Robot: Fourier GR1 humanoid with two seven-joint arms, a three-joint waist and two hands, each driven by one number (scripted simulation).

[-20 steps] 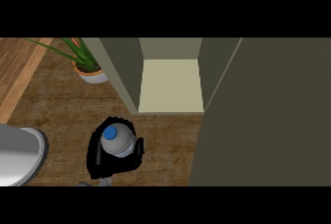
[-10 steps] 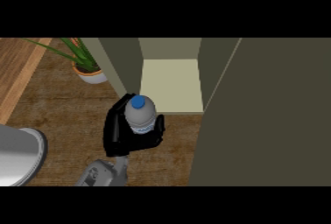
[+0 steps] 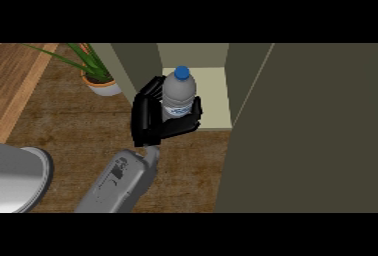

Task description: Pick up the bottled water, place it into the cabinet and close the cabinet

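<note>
Cabinet opening lying clear between its left wall and open door; potted plant standing just left, crowding approach on that side.

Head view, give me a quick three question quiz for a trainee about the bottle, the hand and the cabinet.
1. True or false: the hand has its fingers curled round the bottle.
2. What colour is the bottle's cap?
A. red
B. blue
C. white
3. Fill in: the potted plant stands to the ____ of the cabinet opening in the view.

Key: 1 true; 2 B; 3 left.
</note>
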